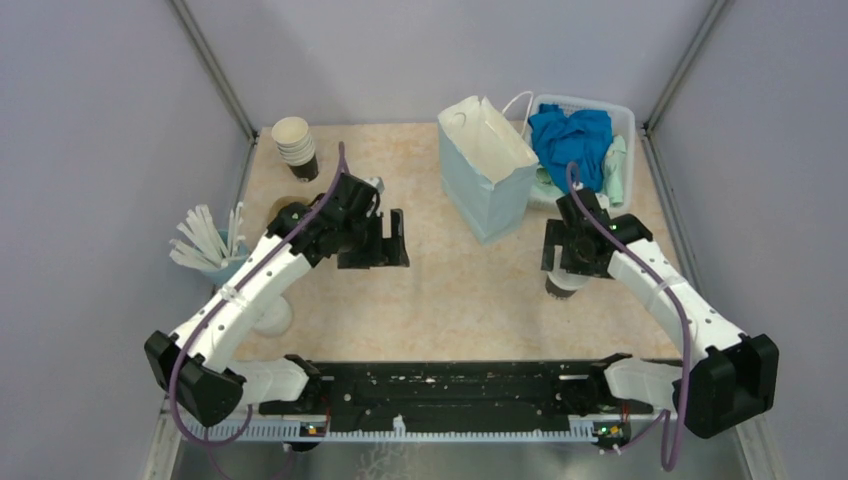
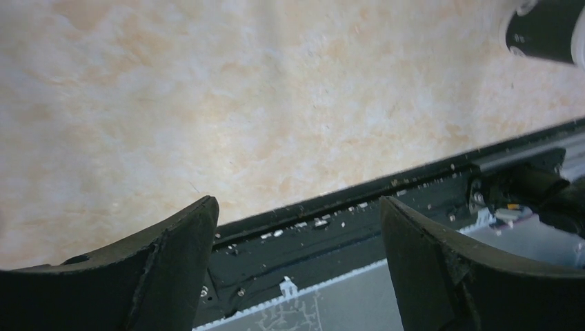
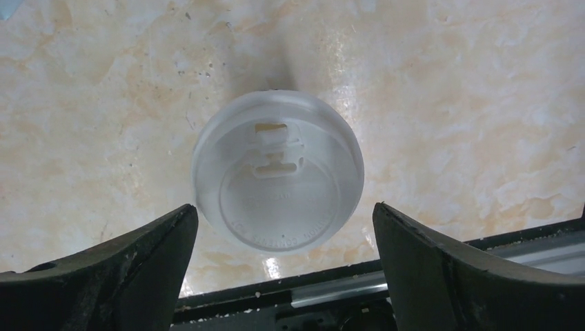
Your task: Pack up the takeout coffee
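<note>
Coffee (image 1: 566, 288) stands upright on the table (image 1: 450, 300), right of centre, near the bag (image 1: 487, 165) but apart from it, with its white lid (image 3: 277, 181) on. We find the right gripper (image 3: 284, 217) directly above it, fingers spread wide to either side of the lid and touching nothing. We note the left gripper (image 2: 298, 207) over bare tabletop left of centre, fingers likewise wide apart and empty. Spare cups (image 1: 296, 145) stand stacked at the far left corner.
</note>
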{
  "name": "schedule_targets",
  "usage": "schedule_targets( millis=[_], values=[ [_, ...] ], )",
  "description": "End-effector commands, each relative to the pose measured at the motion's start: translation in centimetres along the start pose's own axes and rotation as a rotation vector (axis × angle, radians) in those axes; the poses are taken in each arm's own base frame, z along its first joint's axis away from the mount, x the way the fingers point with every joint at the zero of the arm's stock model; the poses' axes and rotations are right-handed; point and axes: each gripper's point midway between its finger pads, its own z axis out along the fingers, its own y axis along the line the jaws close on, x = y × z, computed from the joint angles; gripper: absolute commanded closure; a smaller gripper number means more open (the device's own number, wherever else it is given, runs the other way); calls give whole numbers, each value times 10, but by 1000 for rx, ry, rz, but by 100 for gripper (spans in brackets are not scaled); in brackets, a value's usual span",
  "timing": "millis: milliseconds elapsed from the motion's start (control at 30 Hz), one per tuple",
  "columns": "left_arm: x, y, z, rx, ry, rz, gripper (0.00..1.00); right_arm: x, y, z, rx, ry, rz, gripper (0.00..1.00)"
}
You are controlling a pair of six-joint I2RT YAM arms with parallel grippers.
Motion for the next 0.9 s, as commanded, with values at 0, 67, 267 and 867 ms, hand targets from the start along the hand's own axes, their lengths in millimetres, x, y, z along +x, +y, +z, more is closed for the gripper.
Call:
schedule_targets(
  millis=[0,67,267,867],
  values=[
    [-42,39,-7,-166,-83,11,7,-19,4,-34,-81,-57,-31,2],
    [-62,63,-4,-204,-93,-7,7,-25,7,-45,-113,-80,-35,1],
    [-119,115,33,-232,-95,-29,16,-41,18,-73,-204,-116,-45,2],
    [-157,167,111,-252,23,-60,56,-38,37,-88,-340,-118,-45,4]
  ],
)
